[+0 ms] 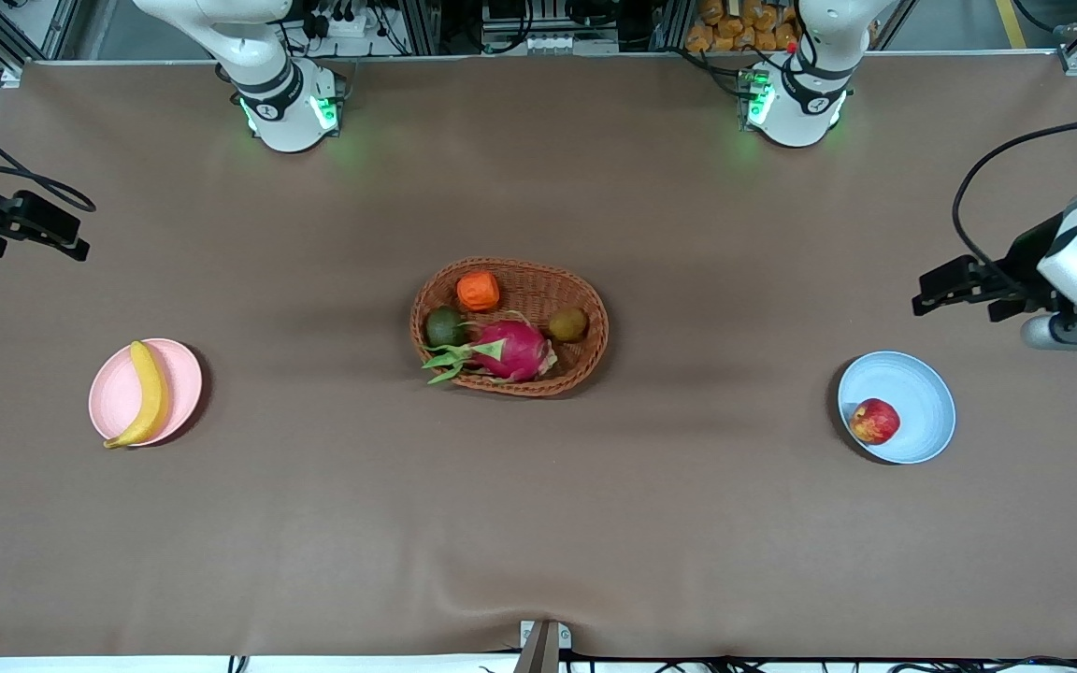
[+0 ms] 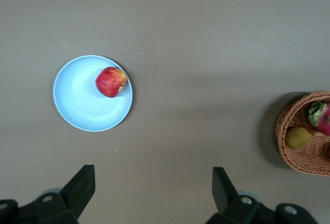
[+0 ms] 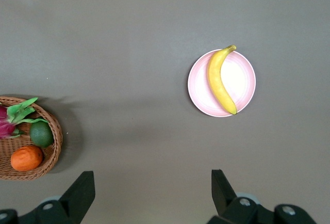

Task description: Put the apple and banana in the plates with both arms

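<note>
The red apple [image 1: 874, 421] [image 2: 111, 81] lies in the pale blue plate [image 1: 917, 393] [image 2: 82, 105] toward the left arm's end of the table. The yellow banana [image 1: 148, 393] [image 3: 220, 79] rests across the pale pink plate [image 1: 113, 397] [image 3: 241, 82] toward the right arm's end. My left gripper [image 1: 954, 288] [image 2: 153, 182] hangs open and empty over bare table beside the blue plate. My right gripper [image 1: 52, 229] [image 3: 153, 185] is likewise open and empty, over bare table beside the pink plate.
A brown wicker basket [image 1: 595, 348] [image 2: 289, 123] [image 3: 54, 131] stands mid-table between the plates, holding a magenta dragon fruit [image 1: 512, 350], an orange ridged fruit [image 1: 478, 291], a green fruit [image 1: 445, 326] and a small brownish one [image 1: 568, 323]. Brown cloth covers the table.
</note>
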### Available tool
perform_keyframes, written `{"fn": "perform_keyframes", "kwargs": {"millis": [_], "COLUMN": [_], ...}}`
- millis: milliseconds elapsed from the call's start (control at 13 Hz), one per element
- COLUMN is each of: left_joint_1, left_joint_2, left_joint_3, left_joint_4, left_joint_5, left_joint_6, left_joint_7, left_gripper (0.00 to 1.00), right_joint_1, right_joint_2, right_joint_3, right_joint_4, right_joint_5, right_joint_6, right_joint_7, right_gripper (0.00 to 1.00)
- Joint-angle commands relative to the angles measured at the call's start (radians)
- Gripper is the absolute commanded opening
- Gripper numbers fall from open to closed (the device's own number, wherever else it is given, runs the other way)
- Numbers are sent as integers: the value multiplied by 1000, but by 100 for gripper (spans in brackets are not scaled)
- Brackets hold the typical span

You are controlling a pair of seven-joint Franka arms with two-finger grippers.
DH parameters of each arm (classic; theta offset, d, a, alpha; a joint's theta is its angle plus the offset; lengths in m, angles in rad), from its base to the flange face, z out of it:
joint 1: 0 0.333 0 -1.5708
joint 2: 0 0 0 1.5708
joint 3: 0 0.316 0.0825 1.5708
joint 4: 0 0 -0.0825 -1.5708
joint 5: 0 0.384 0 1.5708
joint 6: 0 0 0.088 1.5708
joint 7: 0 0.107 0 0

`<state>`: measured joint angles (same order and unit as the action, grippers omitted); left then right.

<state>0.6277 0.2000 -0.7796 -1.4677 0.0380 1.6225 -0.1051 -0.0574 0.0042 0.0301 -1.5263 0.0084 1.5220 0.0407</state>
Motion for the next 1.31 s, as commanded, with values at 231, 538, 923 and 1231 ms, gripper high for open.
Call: {"fn": "perform_keyframes", "kwargs": {"millis": [231,538,923,1231], "left_joint_1": [7,-63,-356,-633], "left_joint_2": [-27,-56,-91,-131], "left_joint_3": [-33,6,328,641], "left_joint_4": [33,35,38,37], "left_joint_5": [53,51,10,-20], "left_joint_6": [-73,-75,-105,-133], "left_joint_7": [-5,-2,7,12], "left_gripper": [100,100,100,100], "right_joint_1": [-32,-32,-36,-33], "right_joint_2": [-3,-1,0,0], "right_joint_3": [4,4,5,5], "right_joint_4": [5,3,3,6], "right_joint_5": [-10,-10,-7,-7], "right_joint_6": [-8,-11,-11,-5], "right_joint_7": [-10,-10,-10,-10], "right_gripper": [100,100,100,100]}}
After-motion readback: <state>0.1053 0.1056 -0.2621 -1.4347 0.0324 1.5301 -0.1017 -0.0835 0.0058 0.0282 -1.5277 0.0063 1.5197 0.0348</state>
